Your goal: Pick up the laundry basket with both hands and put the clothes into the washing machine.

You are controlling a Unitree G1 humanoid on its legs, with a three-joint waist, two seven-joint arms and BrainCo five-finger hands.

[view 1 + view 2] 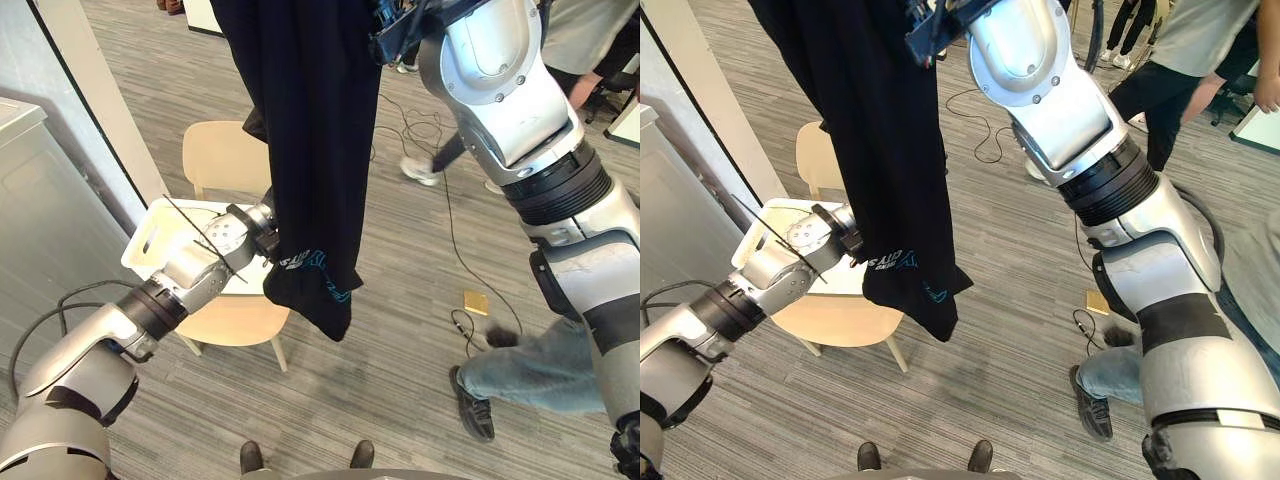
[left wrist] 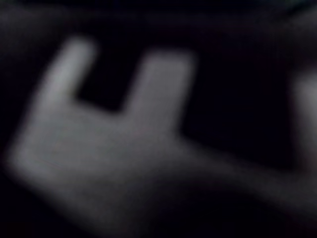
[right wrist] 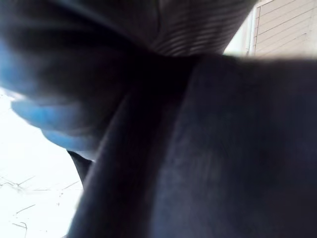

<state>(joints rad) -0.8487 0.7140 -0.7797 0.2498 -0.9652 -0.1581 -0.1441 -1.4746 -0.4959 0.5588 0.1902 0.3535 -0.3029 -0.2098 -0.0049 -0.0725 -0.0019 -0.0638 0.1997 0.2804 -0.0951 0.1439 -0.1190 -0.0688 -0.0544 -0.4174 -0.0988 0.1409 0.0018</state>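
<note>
A long black garment [image 1: 310, 150] with blue print near its hem hangs in the air from high up. My right arm is raised and my right hand [image 3: 198, 29] is shut on the garment's top; dark cloth runs straight from the hand's ribbed cover. The white laundry basket [image 1: 150, 245] stands on a light wooden chair [image 1: 225, 150] at the left. My left hand [image 2: 99, 148] reaches over the basket to the garment's lower part, its fingers straight against the black cloth. In the left eye view the cloth hides that hand past the wrist [image 1: 255, 228].
The washing machine's grey side [image 1: 30, 200] stands at the far left beside a pale pillar. A person's jeans leg and shoe [image 1: 520, 370] are close on the right, with more people further back. A small yellow block [image 1: 476, 302] lies on the wood floor.
</note>
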